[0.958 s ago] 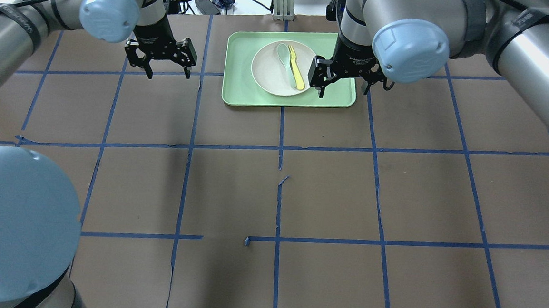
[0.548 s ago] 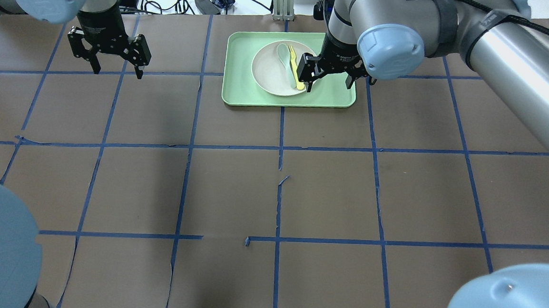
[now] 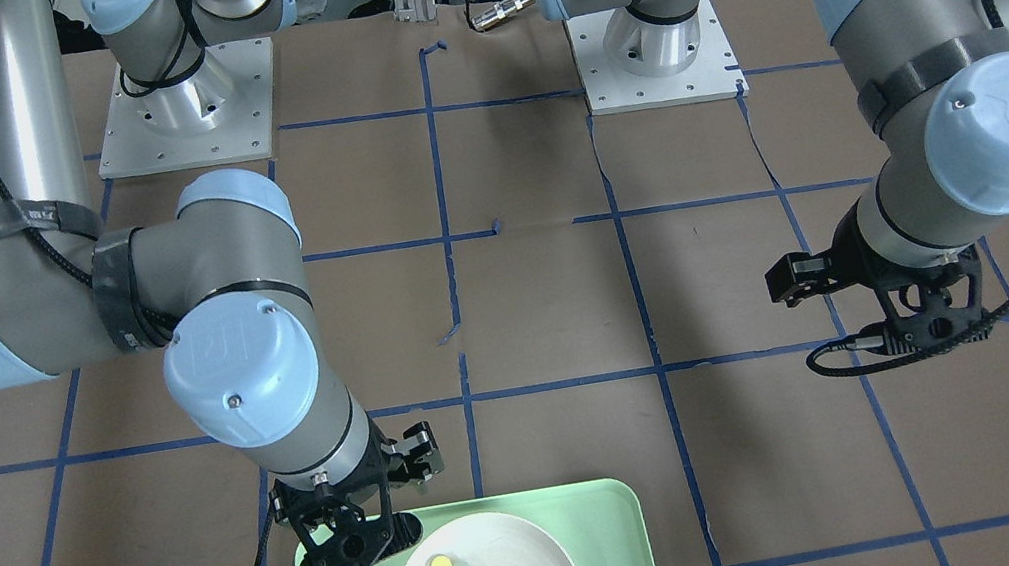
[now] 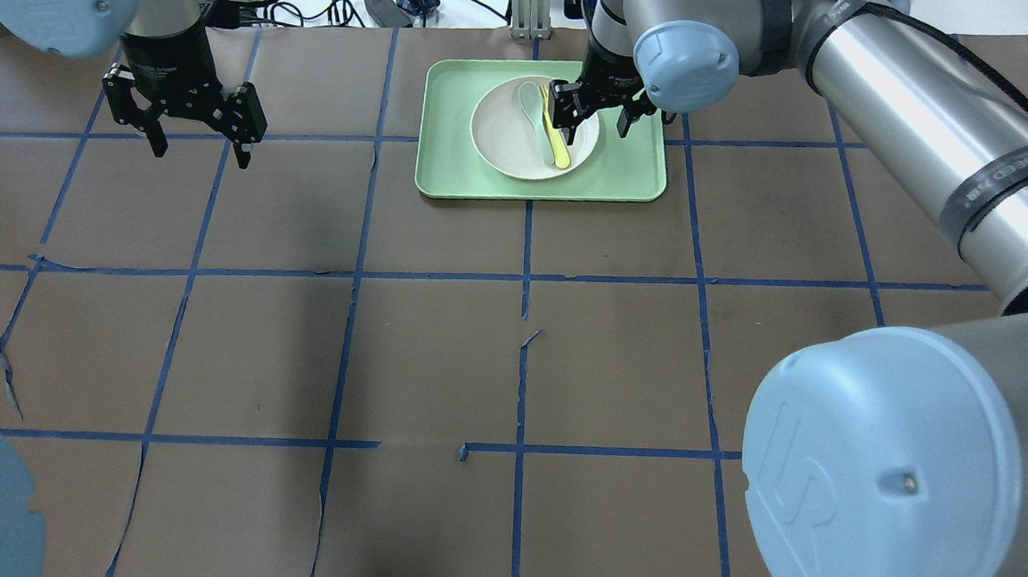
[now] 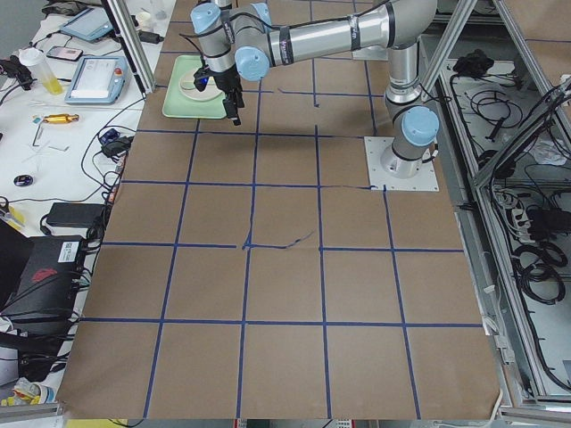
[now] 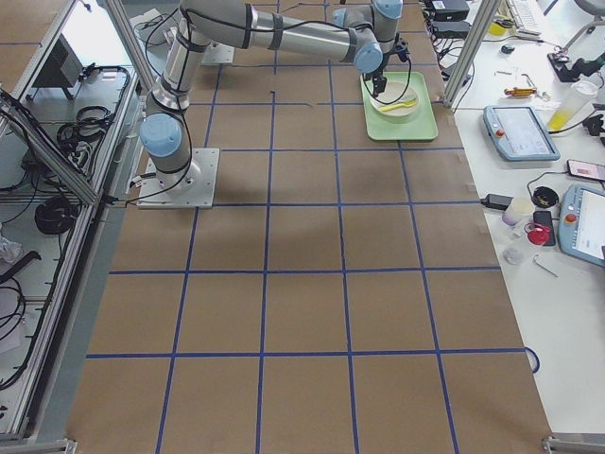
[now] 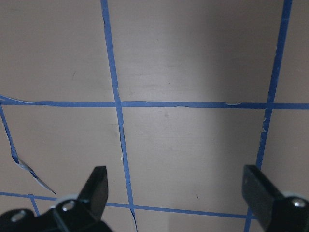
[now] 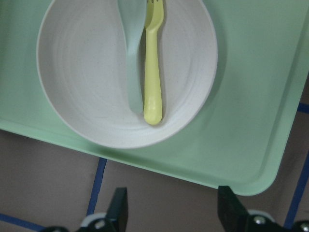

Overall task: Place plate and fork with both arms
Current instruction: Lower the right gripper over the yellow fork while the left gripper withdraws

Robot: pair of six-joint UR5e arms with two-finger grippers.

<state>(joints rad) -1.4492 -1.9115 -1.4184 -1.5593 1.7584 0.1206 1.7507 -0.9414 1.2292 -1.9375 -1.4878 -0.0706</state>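
Yellow fork (image 8: 152,72) and white plate (image 8: 77,87) lie unlifted in the tray (image 8: 251,121), while right gripper (image 4: 595,131) and left gripper (image 4: 200,153) hang spread, empty.

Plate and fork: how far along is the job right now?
Nothing is placed yet: the plate sits on the green tray, with the fork and spoon lying on it. In hand: the right gripper, open and empty, hovers over the tray by the plate. The left gripper is open over bare table. Left: grasping, lifting and placing both.
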